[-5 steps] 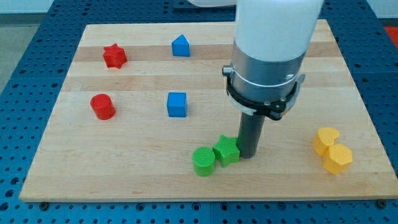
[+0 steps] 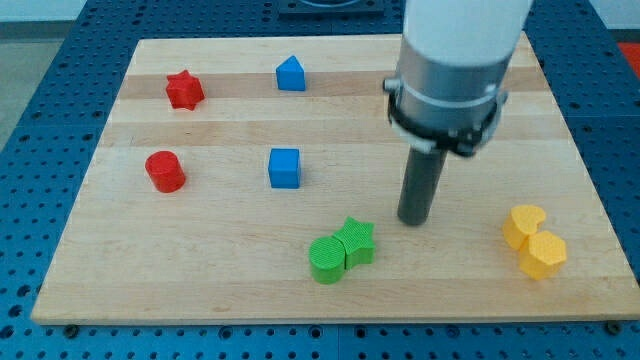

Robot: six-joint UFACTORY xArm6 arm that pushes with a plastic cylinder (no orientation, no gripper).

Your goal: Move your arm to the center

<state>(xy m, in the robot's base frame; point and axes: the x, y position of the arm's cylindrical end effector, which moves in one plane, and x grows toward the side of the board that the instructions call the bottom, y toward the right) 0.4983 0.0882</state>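
Note:
My tip (image 2: 414,221) rests on the wooden board (image 2: 330,300), right of the board's middle. It stands apart from the green star (image 2: 358,241), up and to the right of it. The green star touches the green cylinder (image 2: 327,259) to its left. The blue cube (image 2: 284,167) lies well to the left of the tip. The arm's white and grey body (image 2: 455,60) hides part of the board's upper right.
A red star (image 2: 184,89) and a blue triangle block (image 2: 290,73) sit near the view's top left. A red cylinder (image 2: 164,171) is at the left. A yellow heart (image 2: 524,225) and a yellow hexagon (image 2: 545,255) touch at the right.
My tip has moved up and to the right, away from the green star, which it was touching. The blocks have barely shifted.

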